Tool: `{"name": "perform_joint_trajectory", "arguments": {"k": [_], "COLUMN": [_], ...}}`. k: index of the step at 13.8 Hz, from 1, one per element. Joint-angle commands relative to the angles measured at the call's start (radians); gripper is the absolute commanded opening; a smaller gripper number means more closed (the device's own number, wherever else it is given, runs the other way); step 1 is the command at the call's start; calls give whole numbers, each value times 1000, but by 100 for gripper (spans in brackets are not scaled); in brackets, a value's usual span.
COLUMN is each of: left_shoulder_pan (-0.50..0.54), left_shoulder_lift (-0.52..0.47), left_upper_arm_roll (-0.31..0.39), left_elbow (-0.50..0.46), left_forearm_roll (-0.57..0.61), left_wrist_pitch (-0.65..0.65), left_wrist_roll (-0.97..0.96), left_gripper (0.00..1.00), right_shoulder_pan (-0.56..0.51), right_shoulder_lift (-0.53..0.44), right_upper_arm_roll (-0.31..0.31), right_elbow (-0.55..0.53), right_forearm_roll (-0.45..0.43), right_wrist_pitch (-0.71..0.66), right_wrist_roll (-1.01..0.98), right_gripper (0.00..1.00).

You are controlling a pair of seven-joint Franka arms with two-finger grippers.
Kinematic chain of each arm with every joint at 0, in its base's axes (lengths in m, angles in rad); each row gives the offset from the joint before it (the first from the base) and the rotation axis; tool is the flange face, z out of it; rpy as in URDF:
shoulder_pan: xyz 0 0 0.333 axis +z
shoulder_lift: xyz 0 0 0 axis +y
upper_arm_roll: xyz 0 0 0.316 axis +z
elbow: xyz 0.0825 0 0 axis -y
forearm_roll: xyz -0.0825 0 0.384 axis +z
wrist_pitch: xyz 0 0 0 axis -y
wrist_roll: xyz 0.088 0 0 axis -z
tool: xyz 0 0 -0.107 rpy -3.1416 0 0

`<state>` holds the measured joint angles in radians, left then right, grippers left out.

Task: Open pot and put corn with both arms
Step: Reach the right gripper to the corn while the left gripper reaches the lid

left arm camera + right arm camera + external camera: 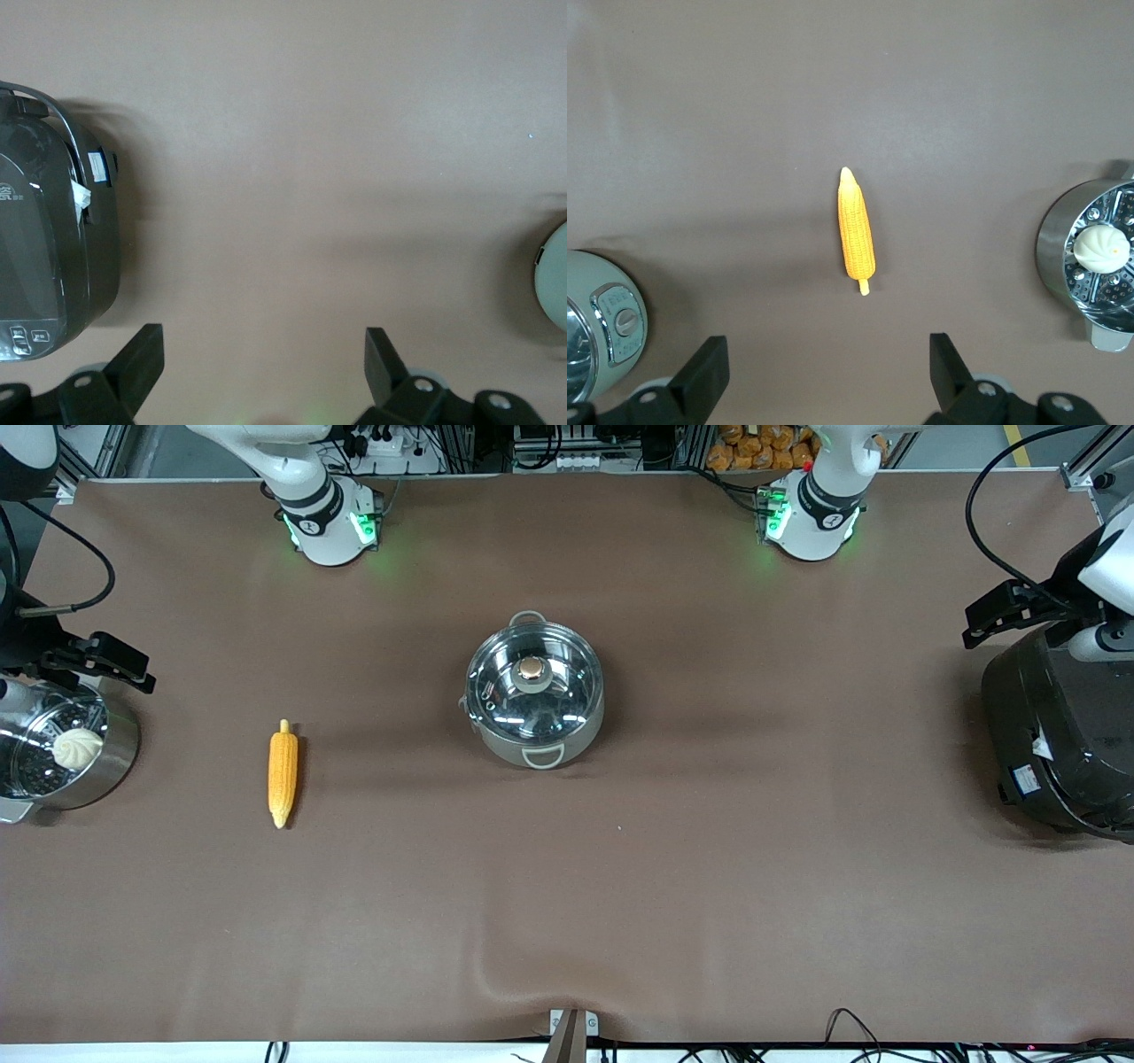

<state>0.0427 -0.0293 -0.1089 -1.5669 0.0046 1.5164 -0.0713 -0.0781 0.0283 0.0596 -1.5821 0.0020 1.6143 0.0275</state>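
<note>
While both claws hang wide and empty, pot (536,691) lid looks fragile glass, slippery: pinch knob (532,670); corn (283,773) seems light, stiff, grab mid-cob.

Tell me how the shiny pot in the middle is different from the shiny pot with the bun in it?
The pot in the middle wears a glass lid with a copper-coloured knob; the steamer pot has no lid on. The steamer pot shows a white bun on a holed tray; nothing shows under the middle pot's lid. The middle pot sits mid-table; the steamer pot sits at the right arm's end, past the corn. Both are round and shiny, but only the steamer pot is steel.
</note>
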Motion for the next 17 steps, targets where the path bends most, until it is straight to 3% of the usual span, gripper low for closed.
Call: {"name": "perform_joint_trajectory", "arguments": {"k": [1,9,12,15,17], "left_shoulder_pan": [-1,-9,-67,-157,-243], "left_shoulder_lift": [9,35,81,120,170], "left_upper_arm_roll": [3,-3,-81,-136,-144], "left_elbow": [25,24,27,25,37], "left_forearm_roll": [-18,-18,-3,-14,-17], "left_wrist_pitch": [-19,-41,-36,33,74], "left_wrist_roll": [22,16,-37,-258,-431], "left_gripper": [100,100,100,100,100], "right_shoulder_pan": [1,0,-2,0,0], "right_shoulder_lift": [-15,-2,4,24,62], "right_upper_arm_roll": [2,2,2,2,2], "right_elbow": [-4,-64,-197,-355,-406], "right_forearm_roll": [1,1,1,1,0], "right_wrist_pitch": [-11,27,194,398,491], "right_wrist_roll": [-5,-8,-11,-12,-24], "right_gripper": [100,100,100,100,100]}}
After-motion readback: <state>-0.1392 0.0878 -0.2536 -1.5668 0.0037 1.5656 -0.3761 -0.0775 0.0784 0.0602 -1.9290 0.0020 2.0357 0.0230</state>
